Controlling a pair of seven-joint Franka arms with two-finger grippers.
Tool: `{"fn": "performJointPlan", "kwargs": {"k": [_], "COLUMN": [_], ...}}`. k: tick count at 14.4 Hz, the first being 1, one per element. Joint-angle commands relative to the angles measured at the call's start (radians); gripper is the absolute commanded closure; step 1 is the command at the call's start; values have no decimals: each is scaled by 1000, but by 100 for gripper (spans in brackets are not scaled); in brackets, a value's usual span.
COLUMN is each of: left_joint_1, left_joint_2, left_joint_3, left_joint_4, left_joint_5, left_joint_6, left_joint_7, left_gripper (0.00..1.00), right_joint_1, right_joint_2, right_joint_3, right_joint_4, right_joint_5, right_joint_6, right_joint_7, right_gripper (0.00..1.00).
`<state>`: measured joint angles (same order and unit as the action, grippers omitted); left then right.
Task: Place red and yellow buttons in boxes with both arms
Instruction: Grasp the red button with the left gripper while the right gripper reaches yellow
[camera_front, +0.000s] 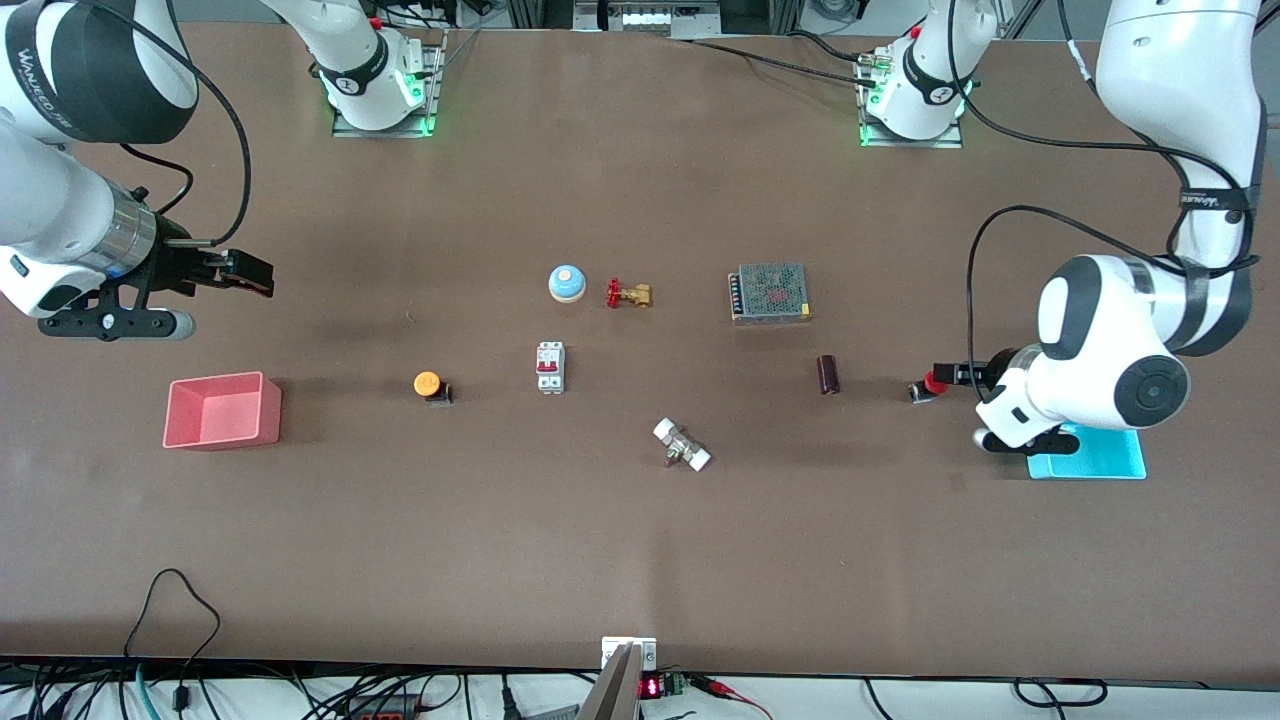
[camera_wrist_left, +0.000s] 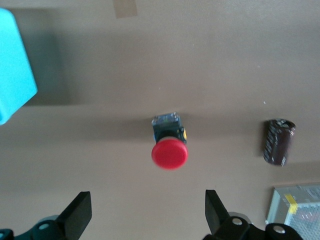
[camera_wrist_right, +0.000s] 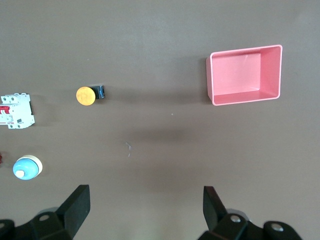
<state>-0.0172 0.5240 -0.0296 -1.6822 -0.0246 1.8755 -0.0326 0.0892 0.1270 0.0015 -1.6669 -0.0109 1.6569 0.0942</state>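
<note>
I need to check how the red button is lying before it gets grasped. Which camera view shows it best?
The left wrist view: the red button sits large and unobstructed, cap and black body visible, ahead of the open left gripper. The front view shows it small, beside that gripper. The right wrist view misses it.

The left gripper (camera_wrist_left: 145, 212) sits low beside the red button (camera_front: 934, 381), its 2 fingers spread wide, wrist bent toward it. The right gripper (camera_wrist_right: 145, 210) hovers with fingers apart, well away from that button toward the right arm's table end.
</note>
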Motion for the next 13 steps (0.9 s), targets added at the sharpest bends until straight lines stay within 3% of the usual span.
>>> {"fn": "performJointPlan", "kwargs": {"k": [1,4,6,12,13], "left_joint_1": [-6,-6,-6,-6,-7], "left_joint_2": [-19,-16,-13,2,5], "left_joint_3": [2,-13,-13,-15,-15], "left_joint_4": [-89,-143,-178,-180,-178], "left_joint_5": [-40,-54,-54,-54,-54], "left_joint_6": [108,180,233,258,267], "left_joint_7": [-13,-15,-15,-12,-3], "left_gripper": [0,0,0,0,6], "right_joint_1": [3,6,12,118,136], "right_joint_2": [16,25,26,112,121], "right_joint_3": [-5,-5,-5,-3,-5], "right_joint_4": [15,-8,-68,-230,-249], "right_joint_5": [17,25,93,86,85], "right_joint_6": [-6,49,127,447,481], "right_joint_7": [12,13,15,85,87], "right_gripper": [0,0,0,0,0]}}
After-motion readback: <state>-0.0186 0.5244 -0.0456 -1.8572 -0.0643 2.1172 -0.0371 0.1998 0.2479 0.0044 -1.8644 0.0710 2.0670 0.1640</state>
